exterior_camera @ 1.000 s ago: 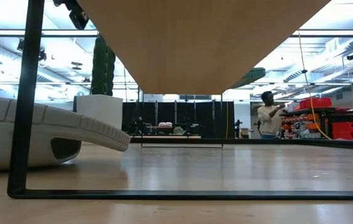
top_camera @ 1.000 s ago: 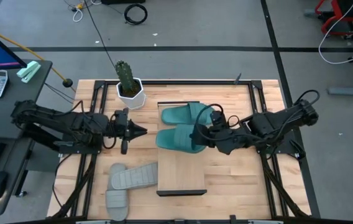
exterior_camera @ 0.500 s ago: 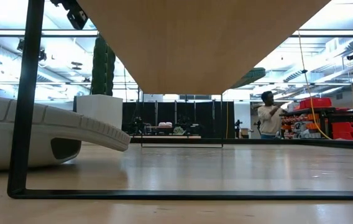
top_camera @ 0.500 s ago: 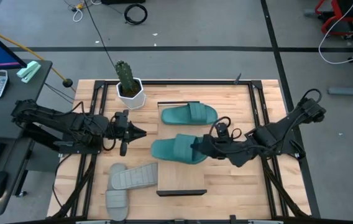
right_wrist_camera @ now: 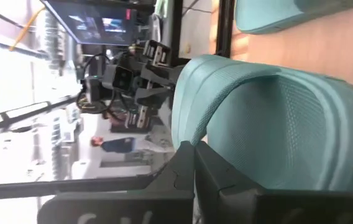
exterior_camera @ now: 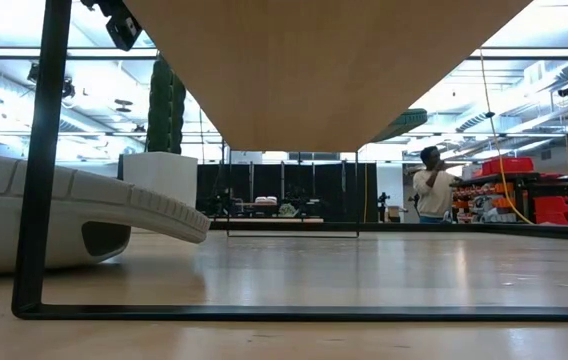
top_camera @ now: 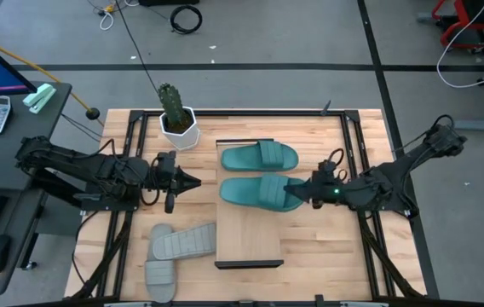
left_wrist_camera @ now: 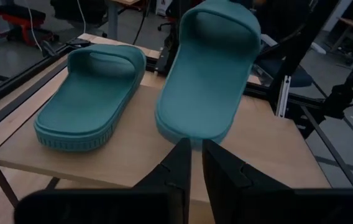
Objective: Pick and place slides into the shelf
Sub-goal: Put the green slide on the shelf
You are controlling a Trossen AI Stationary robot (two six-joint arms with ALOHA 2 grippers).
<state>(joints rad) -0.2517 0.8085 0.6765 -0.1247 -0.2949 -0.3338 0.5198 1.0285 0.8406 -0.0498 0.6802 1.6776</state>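
Two teal slides (top_camera: 259,157) (top_camera: 260,191) side by side on the shelf (top_camera: 249,237); two grey slides (top_camera: 182,242) (top_camera: 160,278) on the table (top_camera: 310,247) beside it. Right claw (top_camera: 297,191) clamped on the nearer teal slide's strap. Left claw (top_camera: 193,180) nearly together, empty, hovering by the shelf.

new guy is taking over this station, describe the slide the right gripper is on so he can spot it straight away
Start at the shelf, the pale board in the middle of the table. Two teal slides lie side by side on its far half, toward the potted cactus. The one you want is the nearer teal slide: unlike the far teal slide, it has the right gripper shut on its strap.
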